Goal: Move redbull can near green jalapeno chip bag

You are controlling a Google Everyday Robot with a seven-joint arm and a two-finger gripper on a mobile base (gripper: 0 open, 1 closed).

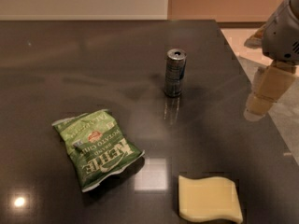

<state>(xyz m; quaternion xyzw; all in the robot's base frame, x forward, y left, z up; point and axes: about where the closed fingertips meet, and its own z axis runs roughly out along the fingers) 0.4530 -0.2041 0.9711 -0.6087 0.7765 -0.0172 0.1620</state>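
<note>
My pincer [256,108] hangs at the 3 o'clock edge of the view, above the right rim of the table [70,69]. It is a blocky, cream-coloured piece with a rounded tip under a smooth grey housing, and I cannot tell whether it is open or closed; it holds nothing. Toward 10 o'clock from it, well apart, the redbull can [175,73] stands upright. It is a slim silver-grey metal cylinder with bluish side markings and a shiny round top, and its reflection runs down the dark, glossy tabletop. What is inside it I cannot see. From the can, toward 7 o'clock and well apart, the green jalapeno chip bag [96,148] lies flat. It is crinkly bright green film with white lettering, a small red-and-white emblem and pale sealed edges, and its contents are hidden. At 5 o'clock in the view a pale yellow sponge [209,199] with wavy edges lies flat, apart from both the bag and the can.
</note>
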